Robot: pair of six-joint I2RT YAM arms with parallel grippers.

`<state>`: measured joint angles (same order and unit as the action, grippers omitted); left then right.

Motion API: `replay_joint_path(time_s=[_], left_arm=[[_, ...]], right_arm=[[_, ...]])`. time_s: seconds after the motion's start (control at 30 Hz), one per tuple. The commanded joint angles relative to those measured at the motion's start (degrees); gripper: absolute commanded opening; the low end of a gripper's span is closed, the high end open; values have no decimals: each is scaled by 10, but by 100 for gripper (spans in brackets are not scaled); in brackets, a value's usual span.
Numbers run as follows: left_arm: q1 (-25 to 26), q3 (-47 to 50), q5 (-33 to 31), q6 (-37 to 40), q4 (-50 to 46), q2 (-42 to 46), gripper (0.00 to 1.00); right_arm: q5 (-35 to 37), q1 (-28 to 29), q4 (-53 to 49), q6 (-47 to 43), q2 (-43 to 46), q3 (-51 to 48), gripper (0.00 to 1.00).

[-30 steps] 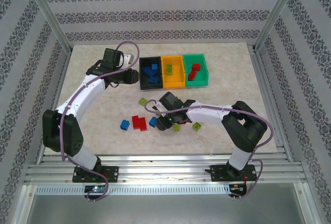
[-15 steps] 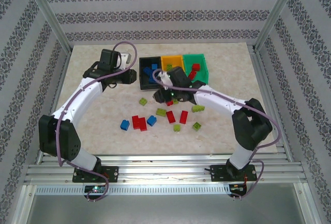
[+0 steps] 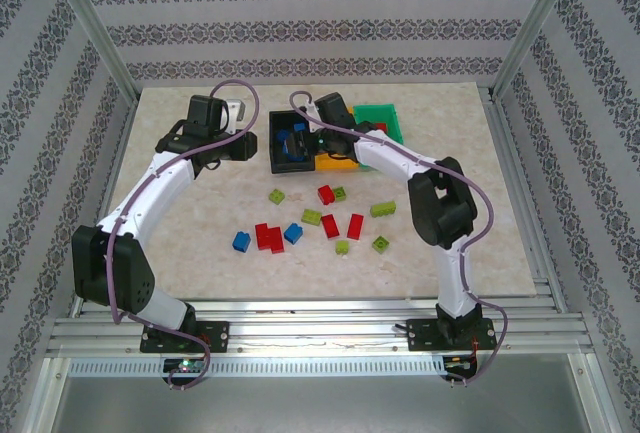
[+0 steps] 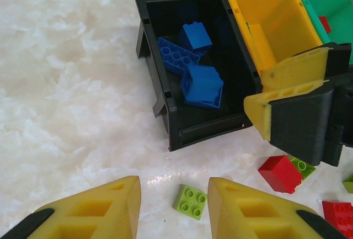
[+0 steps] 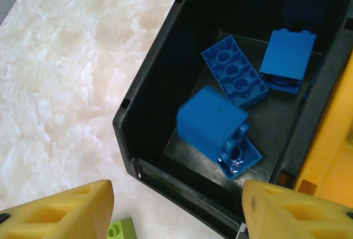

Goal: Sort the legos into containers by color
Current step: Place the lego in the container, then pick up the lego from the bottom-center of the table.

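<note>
Nearest me, loose red, blue and lime legos (image 3: pixel 268 237) are lying scattered on the table (image 3: pixel 200 253). My left gripper (image 4: pixel 172 184) is hovering partly open and empty over bare table left of the black bin. My right gripper (image 5: pixel 176 189) is hanging partly open, gripping nothing, above the black bin (image 5: pixel 138 101), where a blurred blue brick (image 5: pixel 212 120) is showing among others; the orange-yellow bin (image 4: pixel 276 24) and green bin (image 4: pixel 325 1) are sitting beside it.

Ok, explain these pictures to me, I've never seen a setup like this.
Two robot arms stand at a table, each ending in a two-finger gripper. One picture looks down from above; two come from wrist cameras, yellow fingers at the bottom. At the back sit a black bin, an orange-yellow bin and a green bin; blue bricks lie in the black one. Red, blue and lime loose bricks are scattered nearer. The right gripper hangs open over the black bin, the left gripper open beside it. Neither holds anything.
</note>
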<state>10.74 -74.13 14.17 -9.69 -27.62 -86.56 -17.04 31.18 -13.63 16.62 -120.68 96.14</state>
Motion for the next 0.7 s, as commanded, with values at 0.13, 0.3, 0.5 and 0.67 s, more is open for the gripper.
replay_joint_path(time_s=[0.13, 0.3, 0.5, 0.67], left_arm=[[-7, 1, -7, -8, 16, 21, 41], [-8, -3, 0, -10, 11, 18, 44], [-10, -4, 8, -16, 10, 16, 43], [-10, -6, 8, -17, 6, 13, 41]], right_arm=[[-38, 19, 4, -13, 105, -103, 63], [-36, 68, -24, -50, 164, -196, 63], [-6, 131, -56, -84, 177, -262, 64], [13, 163, -69, -92, 153, -273, 64]])
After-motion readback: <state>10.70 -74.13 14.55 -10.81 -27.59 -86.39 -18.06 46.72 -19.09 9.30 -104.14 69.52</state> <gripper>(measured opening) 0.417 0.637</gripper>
